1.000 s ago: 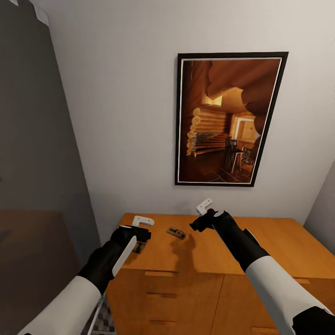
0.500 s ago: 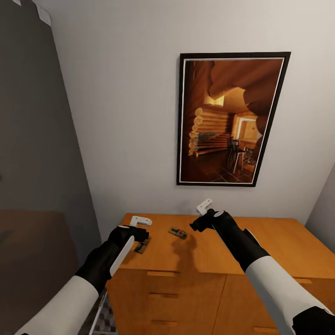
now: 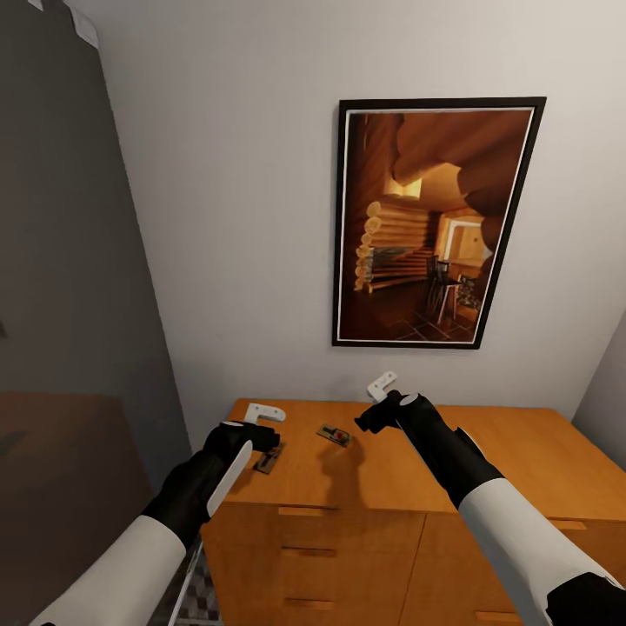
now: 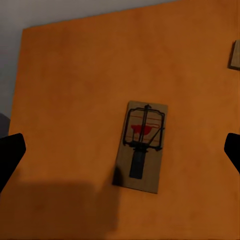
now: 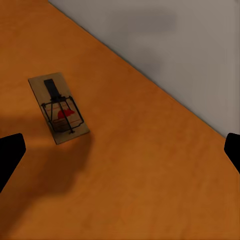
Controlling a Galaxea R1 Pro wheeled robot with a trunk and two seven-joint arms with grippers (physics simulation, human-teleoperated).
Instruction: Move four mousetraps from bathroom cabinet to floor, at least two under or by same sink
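Two mousetraps lie on the flat top of the orange-brown cabinet [image 3: 504, 461]. One mousetrap [image 3: 269, 458] sits near the top's left front corner, just below my left gripper [image 3: 263, 428], which hovers open above it. The left wrist view has this mousetrap [image 4: 142, 146] between my spread dark fingertips [image 4: 10, 155], and a corner of the other mousetrap [image 4: 235, 55] at the frame edge. That second mousetrap [image 3: 333, 435] lies mid-left on the top. My right gripper [image 3: 372, 402] hangs open just right of and above it. In the right wrist view, this mousetrap [image 5: 59, 107] lies off to one side of the open fingers.
A framed picture [image 3: 435, 222] hangs on the white wall behind the cabinet. A grey panel [image 3: 69, 261] stands at the left. Drawer fronts with bar handles [image 3: 304, 550] face me. A sliver of cube-pattern floor [image 3: 198, 596] appears by my left arm.
My left gripper has shifted slightly left, uncovering more of the mousetrap beneath it. The camera has panned a little. The right arm has stayed still.
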